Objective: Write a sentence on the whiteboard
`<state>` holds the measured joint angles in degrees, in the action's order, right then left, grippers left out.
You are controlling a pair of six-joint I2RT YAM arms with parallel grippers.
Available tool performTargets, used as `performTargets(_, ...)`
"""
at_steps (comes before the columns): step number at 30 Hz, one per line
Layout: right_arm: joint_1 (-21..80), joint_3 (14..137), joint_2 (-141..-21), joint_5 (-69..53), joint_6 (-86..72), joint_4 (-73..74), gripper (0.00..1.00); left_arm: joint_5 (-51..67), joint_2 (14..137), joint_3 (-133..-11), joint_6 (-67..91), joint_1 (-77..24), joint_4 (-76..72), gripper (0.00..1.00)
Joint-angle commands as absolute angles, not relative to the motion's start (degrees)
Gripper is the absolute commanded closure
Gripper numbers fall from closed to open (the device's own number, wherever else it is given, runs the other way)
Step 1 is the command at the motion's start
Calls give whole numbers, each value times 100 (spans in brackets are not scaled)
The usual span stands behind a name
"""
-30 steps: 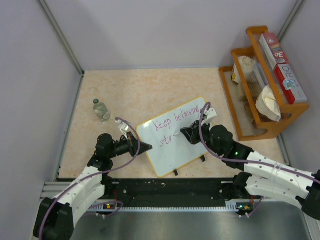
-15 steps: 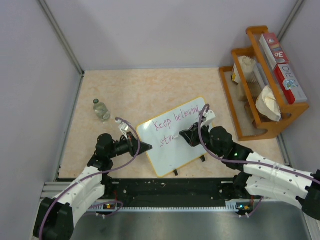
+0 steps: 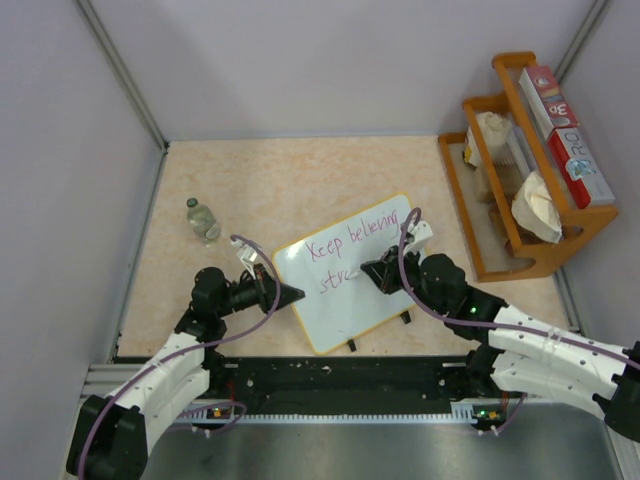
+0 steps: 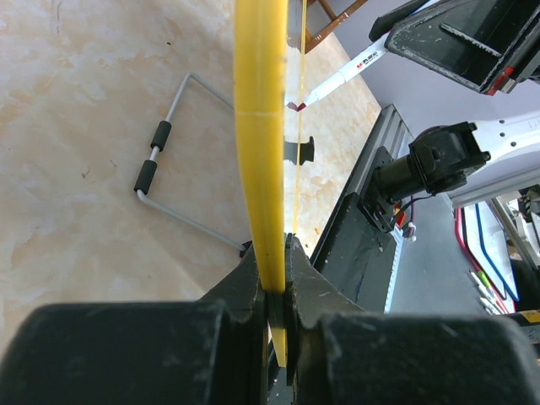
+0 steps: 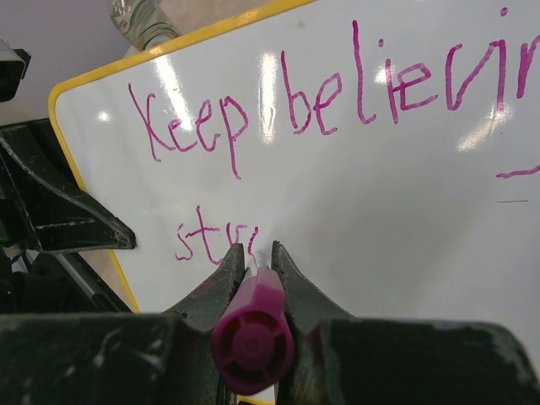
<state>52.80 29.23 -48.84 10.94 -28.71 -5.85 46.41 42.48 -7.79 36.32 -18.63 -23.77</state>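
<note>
So: the sentence (image 5: 325, 97) reads "Keep believing" over "str" on the whiteboard (image 3: 345, 312), mid-table, tilted. Right gripper (image 3: 368, 270) is clenched on a purple marker (image 5: 253, 342), tip at the board — it hides the second line's end from above. Left gripper (image 3: 298, 294) pinches the board's yellow left rim. Bottle (image 3: 203, 220) far left, wooden rack (image 3: 505, 270) far right.

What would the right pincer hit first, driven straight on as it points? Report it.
The whiteboard, beside the "str" of the sentence, reached first by the marker the right pincer grips; whether its tip already touches is unclear.
</note>
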Motion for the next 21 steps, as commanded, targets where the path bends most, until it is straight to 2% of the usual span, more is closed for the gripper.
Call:
performTargets(1,5142,3058,-4869,1582,-2769,-325,100,4808,4219,-580,2795,-1925,-2057,100)
performTargets(21,5106,3419,-4974,1635,-2769,-483,100,4816,4219,-571,2795,-1925,-2057,100)
